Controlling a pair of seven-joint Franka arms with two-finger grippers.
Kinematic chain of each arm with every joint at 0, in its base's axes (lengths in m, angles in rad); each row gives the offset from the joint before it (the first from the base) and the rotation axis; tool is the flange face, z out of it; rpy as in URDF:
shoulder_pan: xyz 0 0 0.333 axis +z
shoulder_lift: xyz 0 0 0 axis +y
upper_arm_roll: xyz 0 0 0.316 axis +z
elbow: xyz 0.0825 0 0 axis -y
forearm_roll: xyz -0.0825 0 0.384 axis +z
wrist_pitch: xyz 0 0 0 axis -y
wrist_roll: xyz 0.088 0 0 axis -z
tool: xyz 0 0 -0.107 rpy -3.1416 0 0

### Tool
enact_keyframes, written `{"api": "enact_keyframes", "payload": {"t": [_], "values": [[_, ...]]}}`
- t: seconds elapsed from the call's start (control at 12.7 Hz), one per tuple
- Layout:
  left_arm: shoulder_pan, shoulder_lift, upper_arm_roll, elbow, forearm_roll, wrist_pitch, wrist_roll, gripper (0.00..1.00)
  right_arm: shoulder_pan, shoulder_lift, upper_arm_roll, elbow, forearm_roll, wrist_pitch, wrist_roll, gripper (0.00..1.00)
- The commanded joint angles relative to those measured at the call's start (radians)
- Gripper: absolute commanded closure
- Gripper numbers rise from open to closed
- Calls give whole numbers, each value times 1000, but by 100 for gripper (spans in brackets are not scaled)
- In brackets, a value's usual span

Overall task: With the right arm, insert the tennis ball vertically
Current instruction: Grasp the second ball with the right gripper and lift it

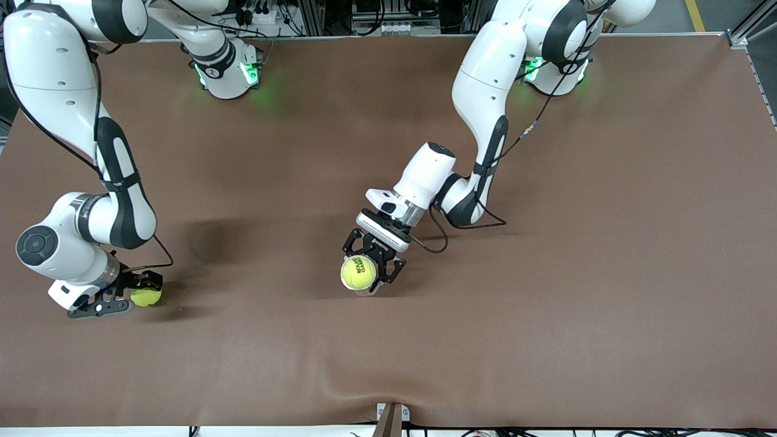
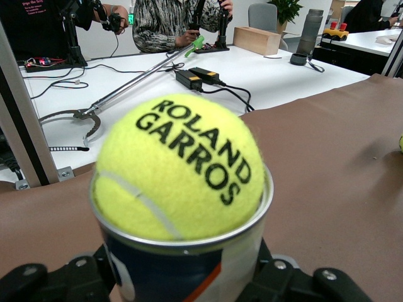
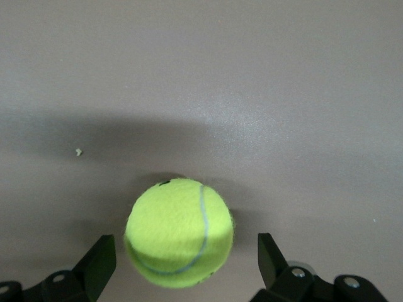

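Yellow-green felt on brown matting: a loose tennis ball lying on the table near the edge at the right arm's end, roughly midway between the robots' edge and the front camera's edge. Right gripper low over it, fingers spread wide and empty, one finger on each flank of the ball with a gap showing on both sides in the right wrist view. No long axis to the ball, so probably just a matter of closing squarely across its middle.

Toward the middle of the table, left gripper clamped on an upright can, mouth up, a printed ball sitting in its rim and standing proud. Left arm waiting as holder. Likely a lift first, then a carry to above the can and a straight descent along its upright axis.
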Motion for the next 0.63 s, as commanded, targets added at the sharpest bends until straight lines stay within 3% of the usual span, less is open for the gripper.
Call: {"api": "enact_keyframes", "payload": {"t": [0.0,0.32,0.55], "values": [[-7,24,11,35,-27,18,0,19,-23,10,19,0,2,25,-8,0],[-7,24,12,35,-27,17,0,19,-24,15,21,-1,39,33,-11,2],[-7,24,12,35,-27,17,0,19,-26,21,21,-1,44,37,-11,35]]}}
